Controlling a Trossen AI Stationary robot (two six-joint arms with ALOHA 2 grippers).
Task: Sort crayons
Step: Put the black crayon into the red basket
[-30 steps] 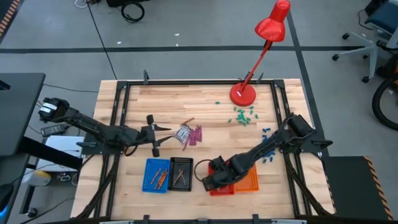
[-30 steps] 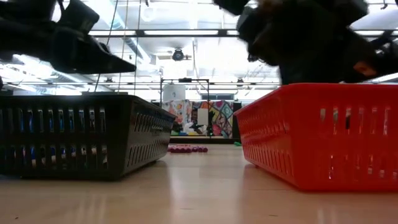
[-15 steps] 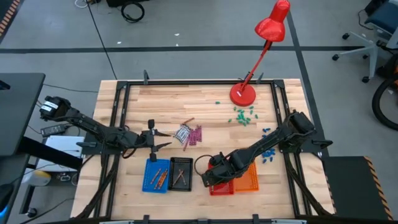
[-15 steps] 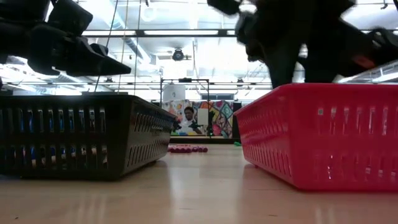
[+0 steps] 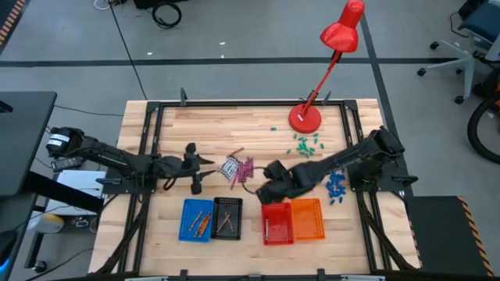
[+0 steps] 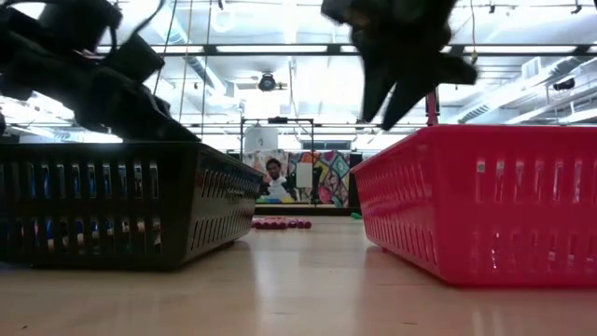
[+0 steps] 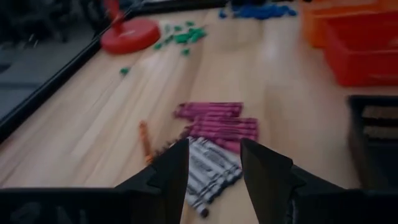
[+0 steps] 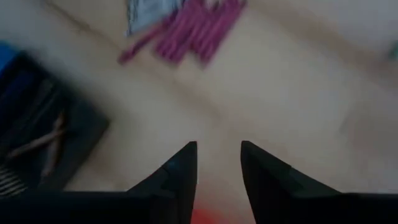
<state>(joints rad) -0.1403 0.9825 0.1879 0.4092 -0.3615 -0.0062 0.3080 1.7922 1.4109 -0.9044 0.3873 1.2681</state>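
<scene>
The left arm reaches across the pale wooden plank table from nine o'clock, its left gripper held level just beside the loose pile of crayons. Its two dark fingers stand parted with nothing between them. The right arm stretches in from three o'clock, elbow bent, and the right gripper hangs above bare wood at four o'clock of the pile, fingers apart and empty.

The pile lies near the table's centre: paper-wrapped sticks, magenta ones laid side by side, grey-white ones touching them, and one orange stick lying apart.

Four slotted plastic baskets line the six o'clock edge: a blue one, a black one, a red one and an orange one. Thin brownish sticks lie in the blue and black ones.

A red desk lamp stands at one o'clock, with small green bits and blue chunks scattered nearby.
</scene>
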